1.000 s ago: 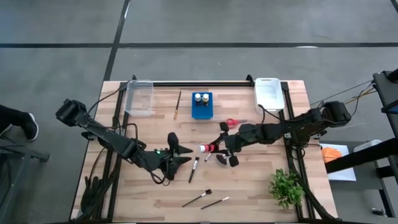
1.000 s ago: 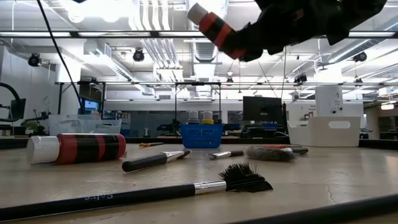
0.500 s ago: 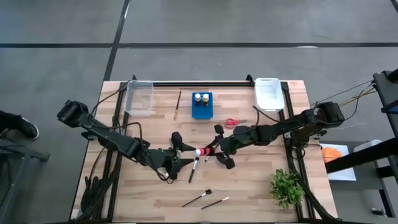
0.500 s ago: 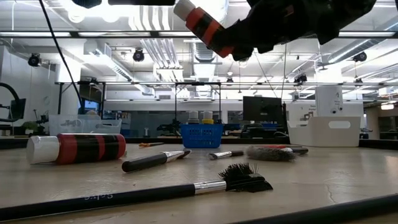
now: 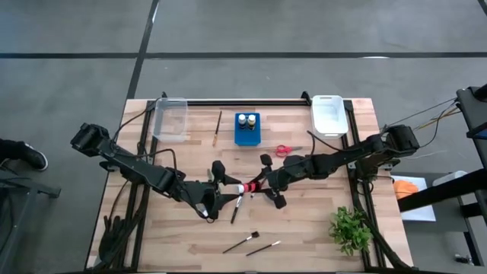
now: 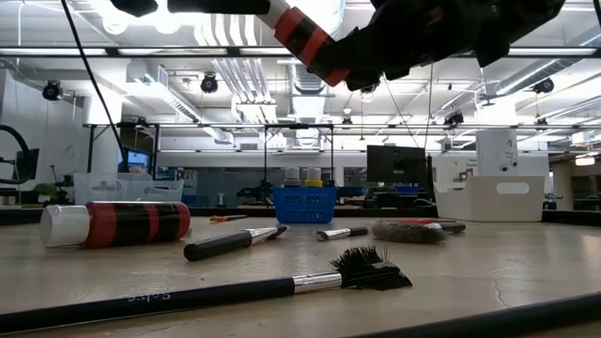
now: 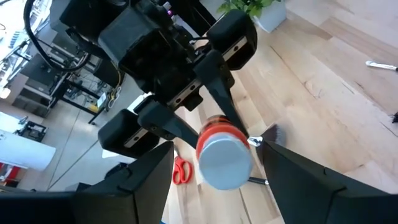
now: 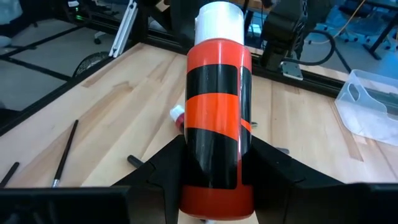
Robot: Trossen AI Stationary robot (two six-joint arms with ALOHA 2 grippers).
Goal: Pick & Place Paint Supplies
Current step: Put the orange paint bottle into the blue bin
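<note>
High view: right gripper (image 5: 262,185) clamped red-and-black-banded paint bottle (image 5: 249,185); left gripper (image 5: 222,190), at its 9 o'clock, part open, empty. Handover needed centring first.

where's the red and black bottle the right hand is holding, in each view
High view: bottle at table centre, held by the right hand, its cap toward the open left hand.
Low view: bottle at top centre, in the air.
Left wrist view: bottle at centre, cap toward the camera.
Right wrist view: bottle fills the centre.
Shared landmark: red scissors, also in the left wrist view.
</note>
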